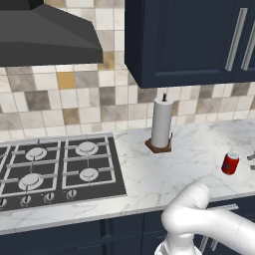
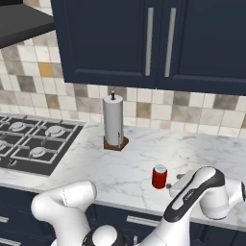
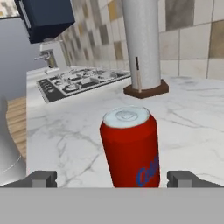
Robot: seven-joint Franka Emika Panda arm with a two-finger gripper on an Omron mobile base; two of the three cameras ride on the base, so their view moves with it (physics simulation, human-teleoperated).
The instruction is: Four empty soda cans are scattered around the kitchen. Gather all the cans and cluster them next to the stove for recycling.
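My tool [image 3: 112,178] stands fully open with nothing in it, its two dark tips either side of a red soda can [image 3: 130,147] that stands upright on the marble counter [image 1: 189,164], with a gap showing on both sides in the hand view. From the base views the can sits near the counter's front edge, well to the right of the paper towel roll [image 1: 162,122], which itself stands between the can and the stove [image 1: 55,169]. I judge the step in hand to be the grasp of this can. To do it well I would ease forward a little more so the tips reach past the can's widest part, keep the can centred between them so neither tip nudges it first, and close across its body, not near the silver rim, since an empty can is light and will skate or tip on smooth marble if pushed off-centre. I would squeeze gently, as a thin wall may dent. Once it is held, I would lift straight up before swinging left, passing in front of the paper towel roll, and set it down on the bare counter just beside the stove.
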